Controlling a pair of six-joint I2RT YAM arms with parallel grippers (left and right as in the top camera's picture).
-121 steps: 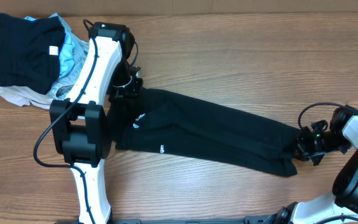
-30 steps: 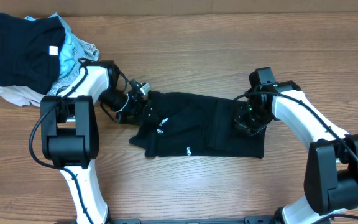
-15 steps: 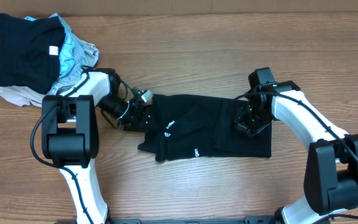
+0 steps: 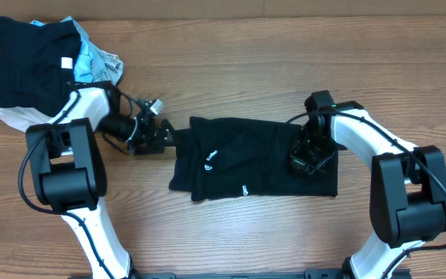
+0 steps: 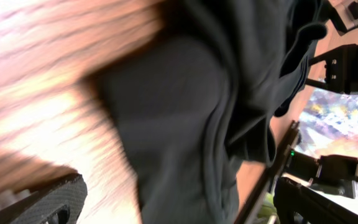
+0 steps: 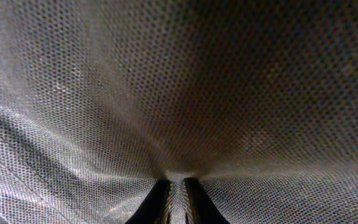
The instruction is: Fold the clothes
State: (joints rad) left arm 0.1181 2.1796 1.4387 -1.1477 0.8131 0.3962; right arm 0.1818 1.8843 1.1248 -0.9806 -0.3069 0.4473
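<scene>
The clothes (image 4: 246, 167), a black T-shirt with a small white logo (image 4: 211, 155), lie folded into a rough rectangle mid-table. My left gripper (image 4: 163, 136) is open just off the shirt's left edge, lying low and pointing right. In the blurred left wrist view its fingertips (image 5: 45, 202) stand wide apart with the clothes (image 5: 185, 124) ahead of them. My right gripper (image 4: 308, 160) is down on the right part of the shirt. In the right wrist view the gripper (image 6: 174, 200) is shut on a pinch of the shirt's mesh fabric (image 6: 179, 93), which fills the frame.
A pile of other garments sits at the back left corner: a black one with a white label (image 4: 33, 62), a light-blue one (image 4: 93, 63) and a beige one (image 4: 10, 116). Bare wooden table (image 4: 231, 70) surrounds the shirt.
My left gripper opened wide while moving down, off the shirt's left edge. The shirt has gone from a long stretched shape to a rough rectangle; the right gripper stays pinched on it.
</scene>
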